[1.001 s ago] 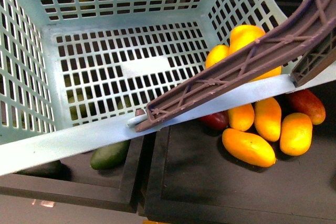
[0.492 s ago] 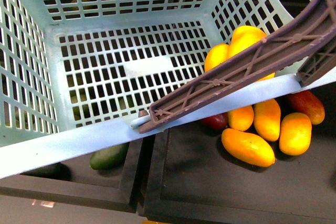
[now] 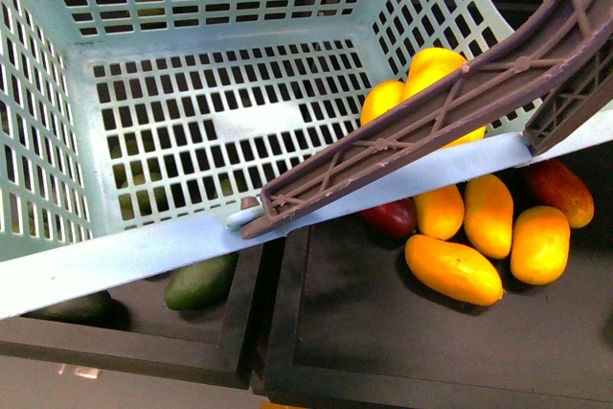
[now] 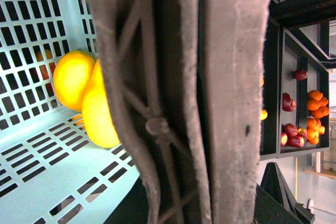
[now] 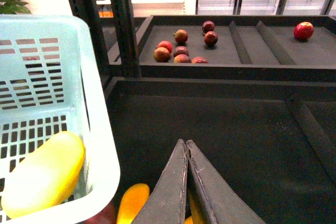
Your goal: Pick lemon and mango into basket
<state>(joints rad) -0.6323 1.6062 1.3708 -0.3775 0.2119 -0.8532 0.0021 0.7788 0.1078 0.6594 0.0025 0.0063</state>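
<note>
The teal basket (image 3: 67, 270) hangs tilted and fills the front view. Its brown handle (image 3: 431, 117) crosses it. My left gripper (image 4: 173, 129) is shut on the handle (image 4: 157, 124), which fills the left wrist view. Two yellow fruits lie in the basket's right corner: the longer mango (image 3: 433, 66) and the smaller lemon (image 3: 383, 101). Both also show in the left wrist view, the lemon (image 4: 72, 77) beside the mango (image 4: 100, 111). My right gripper (image 5: 186, 142) is shut and empty beside the basket's wall (image 5: 97, 129), with the mango (image 5: 44, 174) behind that wall.
Several yellow mangoes (image 3: 452, 268) and red mangoes (image 3: 557, 189) lie on a dark tray under the basket's right side. A green avocado (image 3: 199, 282) lies in the left tray. Dark shelf trays with red fruit (image 5: 181, 51) stand behind.
The basket has swung slightly, ending a little further left and higher in the front view. The two fruits stay in its corner.
</note>
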